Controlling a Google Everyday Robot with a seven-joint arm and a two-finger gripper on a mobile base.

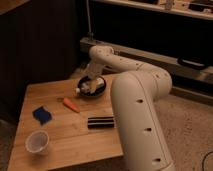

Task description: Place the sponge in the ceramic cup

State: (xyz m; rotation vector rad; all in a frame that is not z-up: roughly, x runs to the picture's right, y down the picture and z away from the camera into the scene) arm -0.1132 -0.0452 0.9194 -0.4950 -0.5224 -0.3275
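Arm [140, 115] links fill the right of our view, thick and white. The big near segment stands upright beside the wooden table [65, 131]. From its top the arm bends left and reaches back across the far right corner of the tabletop. A slimmer link then folds down, so the gripper [88, 88] hangs over the dark shallow bowl [103, 90] at the back of the table, pointing downward into the bowl's middle. We read its fingers as spread wide, and we make out nothing held between them. We cannot tell whether they touch the bowl.

Just in front of the bowl, to its left, lies an orange carrot-shaped thing [70, 104], pointing diagonally. A black rectangular bar [101, 122] lies nearer us, close to the base of the arm.

We find the sponge [42, 114], a small dark blue block, lying flat on the left part of the table, well apart from the gripper, with the orange thing between the two. The ceramic cup [37, 142] stands upright near the front left corner, just in front of the sponge, mouth up and pale inside. It is farther from the gripper than the sponge is.
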